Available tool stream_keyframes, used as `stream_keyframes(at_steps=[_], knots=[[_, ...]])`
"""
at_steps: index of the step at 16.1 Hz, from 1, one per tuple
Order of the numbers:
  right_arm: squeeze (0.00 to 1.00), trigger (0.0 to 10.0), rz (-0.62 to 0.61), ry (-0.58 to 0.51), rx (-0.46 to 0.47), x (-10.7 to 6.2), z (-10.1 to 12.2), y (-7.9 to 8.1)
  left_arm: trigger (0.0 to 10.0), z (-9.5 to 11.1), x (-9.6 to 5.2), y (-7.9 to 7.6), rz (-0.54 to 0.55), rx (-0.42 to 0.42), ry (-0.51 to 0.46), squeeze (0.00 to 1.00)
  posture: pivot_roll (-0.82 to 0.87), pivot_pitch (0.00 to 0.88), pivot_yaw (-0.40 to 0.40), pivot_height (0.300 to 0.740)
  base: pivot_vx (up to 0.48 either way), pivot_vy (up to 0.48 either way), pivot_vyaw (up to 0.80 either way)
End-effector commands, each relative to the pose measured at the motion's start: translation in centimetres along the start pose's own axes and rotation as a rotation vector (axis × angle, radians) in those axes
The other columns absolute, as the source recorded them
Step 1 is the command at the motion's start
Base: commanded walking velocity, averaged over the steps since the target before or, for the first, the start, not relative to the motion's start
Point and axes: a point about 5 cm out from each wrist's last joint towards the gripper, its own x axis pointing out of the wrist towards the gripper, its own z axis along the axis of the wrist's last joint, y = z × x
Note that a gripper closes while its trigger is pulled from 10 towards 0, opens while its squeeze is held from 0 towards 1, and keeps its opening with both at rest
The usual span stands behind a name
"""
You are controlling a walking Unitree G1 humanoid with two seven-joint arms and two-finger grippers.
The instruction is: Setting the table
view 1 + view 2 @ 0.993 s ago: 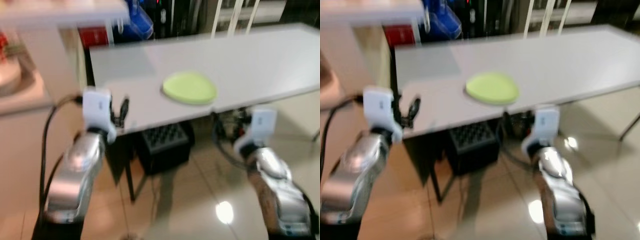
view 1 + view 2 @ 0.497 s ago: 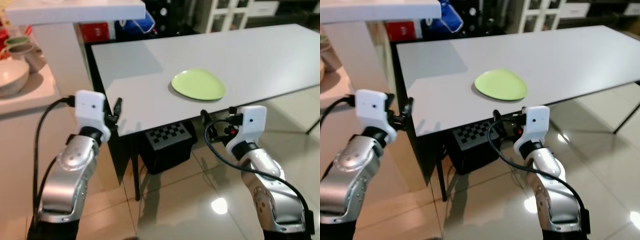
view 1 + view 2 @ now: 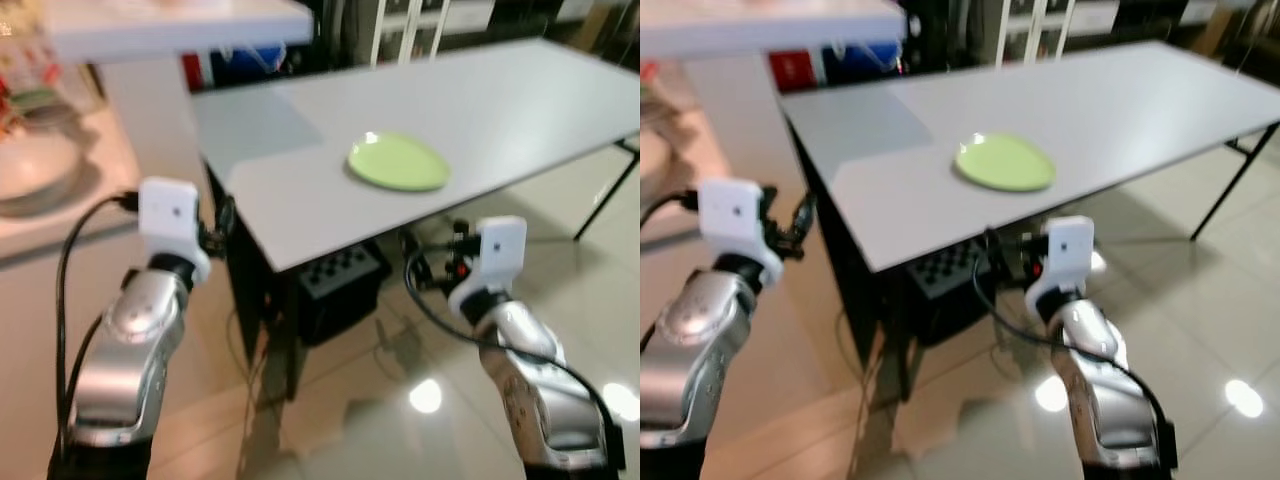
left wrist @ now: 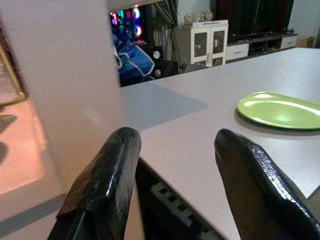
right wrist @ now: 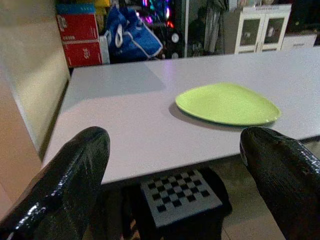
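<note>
A lime-green plate [image 3: 397,162] lies flat near the front edge of a long pale grey table [image 3: 480,100]. My left gripper [image 4: 175,137] is held up at the table's left corner, open and with nothing in it; the plate [image 4: 280,110] is ahead of it and off to one side. My right gripper [image 5: 175,137] hangs just above and in front of the table edge, open wide and holding nothing. The plate [image 5: 227,103] lies on the tabletop beyond its fingers [image 5: 75,175].
A counter with a pale bowl [image 3: 35,170] stands at my left under a white shelf [image 3: 170,25]. A black checkered box [image 3: 340,285] sits under the table. Red boxes [image 5: 77,32], a blue bag [image 5: 132,32] and a white cabinet [image 5: 260,27] stand behind it. The floor is glossy tile.
The camera has shifted and the picture is slightly blurred again. Both arms keep the same raised pose before the table edge, and the plate has not moved on the table.
</note>
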Motion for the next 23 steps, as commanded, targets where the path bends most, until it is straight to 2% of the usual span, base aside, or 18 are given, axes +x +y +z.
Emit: stream_keyframes(at_steps=[1, 14, 17, 20, 22, 23], knots=[[0.00, 10.0, -0.028, 0.004, -0.014, -0.2, -0.1, -0.7, 10.0, 0.2, 0.1, -0.6, -0.020, -0.002, -0.006, 0.00, 0.05, 0.000, -0.006, 0.740, 0.000, 0.480, 0.00], [0.00, 10.0, -0.006, -0.025, -0.040, 0.2, 0.4, -0.4, 10.0, 0.6, 0.1, -0.4, -0.012, 0.007, -0.016, 0.00, 0.06, 0.000, -0.013, 0.740, 0.000, 0.480, 0.00], [0.00, 10.0, -0.007, -0.030, -0.041, 0.3, 0.5, -0.5, 10.0, 1.3, 0.3, -0.4, -0.006, 0.089, -0.054, 0.00, 0.06, 0.000, -0.013, 0.740, 0.000, -0.160, 0.00], [0.00, 10.0, -0.015, -0.036, -0.044, 0.3, 0.6, -0.6, 10.0, 1.2, 0.4, -0.4, 0.006, 0.065, -0.045, 0.00, 0.06, 0.000, -0.012, 0.740, 0.000, -0.439, 0.00], [0.00, 10.0, -0.021, -0.041, -0.044, 0.5, 0.8, -0.8, 10.0, 1.5, 0.4, -0.3, 0.023, 0.015, -0.054, 0.00, 0.07, 0.000, -0.017, 0.740, 0.000, 0.000, 0.00], [0.00, 10.0, -0.021, -0.047, -0.061, 0.8, 1.0, -0.9, 10.0, 1.6, 0.5, -0.2, 0.032, 0.036, -0.052, 0.00, 0.07, 0.000, -0.021, 0.740, 0.000, 0.000, 0.00]])
